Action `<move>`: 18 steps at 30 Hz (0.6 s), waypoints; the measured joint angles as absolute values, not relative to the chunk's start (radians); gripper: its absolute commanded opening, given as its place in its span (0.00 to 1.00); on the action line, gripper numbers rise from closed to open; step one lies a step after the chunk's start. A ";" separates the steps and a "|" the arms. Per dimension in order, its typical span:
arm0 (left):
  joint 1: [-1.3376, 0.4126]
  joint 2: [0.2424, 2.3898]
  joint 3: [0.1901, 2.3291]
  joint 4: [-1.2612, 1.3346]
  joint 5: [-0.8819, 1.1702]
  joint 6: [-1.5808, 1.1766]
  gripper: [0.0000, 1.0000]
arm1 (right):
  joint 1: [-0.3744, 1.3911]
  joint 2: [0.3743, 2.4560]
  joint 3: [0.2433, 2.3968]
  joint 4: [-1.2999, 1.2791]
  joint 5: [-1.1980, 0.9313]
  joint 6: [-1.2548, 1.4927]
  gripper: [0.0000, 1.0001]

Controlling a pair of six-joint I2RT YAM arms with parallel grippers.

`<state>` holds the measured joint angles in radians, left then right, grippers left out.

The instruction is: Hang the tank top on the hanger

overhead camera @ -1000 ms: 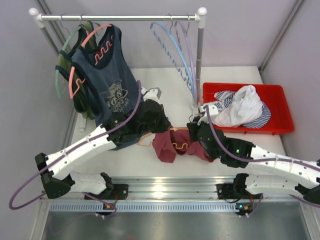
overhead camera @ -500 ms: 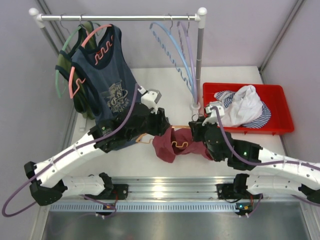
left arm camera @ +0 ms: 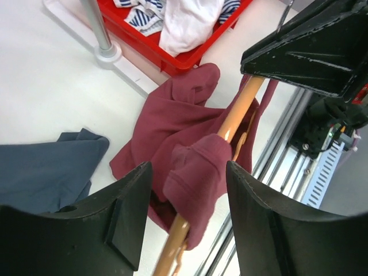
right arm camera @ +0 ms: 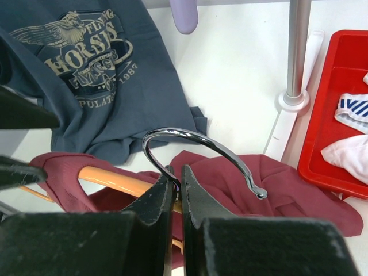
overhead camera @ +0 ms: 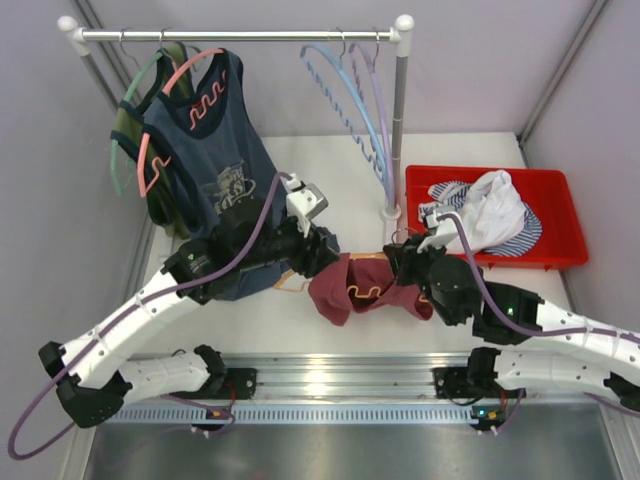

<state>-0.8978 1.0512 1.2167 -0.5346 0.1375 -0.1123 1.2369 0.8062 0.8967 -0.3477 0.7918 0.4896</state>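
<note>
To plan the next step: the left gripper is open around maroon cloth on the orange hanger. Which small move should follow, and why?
Probably close the left gripper on the hanger's shoulder and the tank top: its jaws stand open, a fold of it lies over the hanger, and the right gripper grips the hanger.

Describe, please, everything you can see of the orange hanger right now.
The hanger is thin, glossy orange plastic with curved shoulders, a wavy lower bar and a shiny metal hook. It sits near the front of the table, between the two arms. The shut right pincer grips the hook's base. The maroon tank top is draped over it, one strap wrapped round a shoulder that lies between the jaws of the open left pincer.
</note>
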 measured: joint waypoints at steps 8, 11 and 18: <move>-0.773 1.100 1.214 -0.536 0.426 -0.045 0.59 | 1.237 0.772 0.897 -0.394 0.781 0.490 0.00; -0.773 1.127 1.203 -0.533 0.501 -0.037 0.60 | 1.237 0.770 0.897 -0.401 0.780 0.490 0.00; -0.772 1.139 1.145 -0.522 0.595 -0.035 0.58 | 1.237 0.770 0.897 -0.414 0.778 0.490 0.00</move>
<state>-0.7715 1.1385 1.1454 -0.5220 0.5945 -0.0349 1.2369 0.7704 0.8967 -0.4137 0.7776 0.4896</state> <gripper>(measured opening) 0.588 0.030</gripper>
